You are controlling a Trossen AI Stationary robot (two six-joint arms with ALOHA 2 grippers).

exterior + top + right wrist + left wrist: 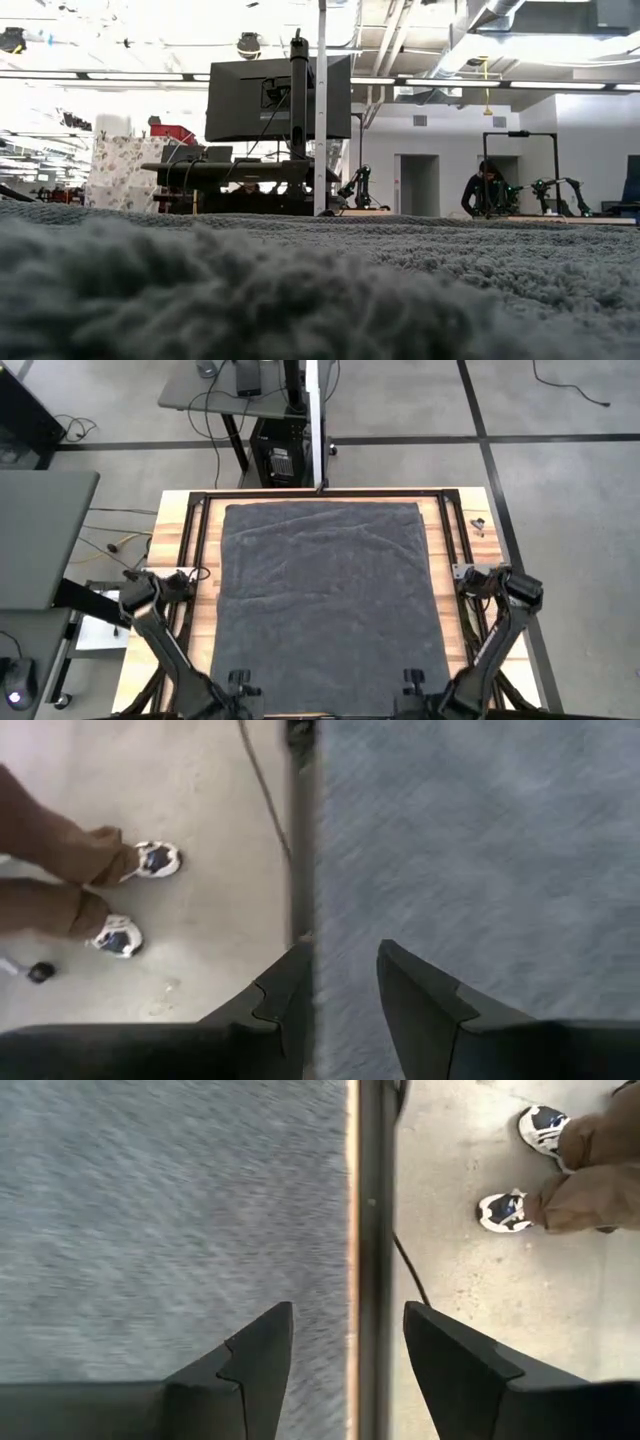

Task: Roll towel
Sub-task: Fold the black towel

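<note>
left gripper (345, 1355) hangs over the near edge of the table, towards the towel's left near corner; its two dark fingers (250, 1370) stand parted with nothing between them, one over the dark grey pile and the other out past the black frame rail (375, 1230) that runs along the table's edge; beyond that rail the left wrist view shows a person's sneakers (505, 1210) on the concrete floor.

towel (325, 605) lies spread flat and unrolled down the middle of the wooden table (170, 525), covering most of it from the far frame to the near edge, with only shallow wrinkles near the far end; in the low view its nap fills the whole foreground; no tag shows in these views.

right gripper (345, 990) sits at the matching spot by the right near corner; its fingers (420, 995) are a little apart and hold nothing, one above the cloth and one at the table's rim.

judged from this, the roll has not begun; the step in hand looks like lining both grippers up on the near hem; the next move would call for both to come down together, pinch that hem at the two corners, lift it slightly and fold it over towards the far end, keeping level with each other so the roll starts straight; the right one may need to widen first to take the thick terry.
</note>
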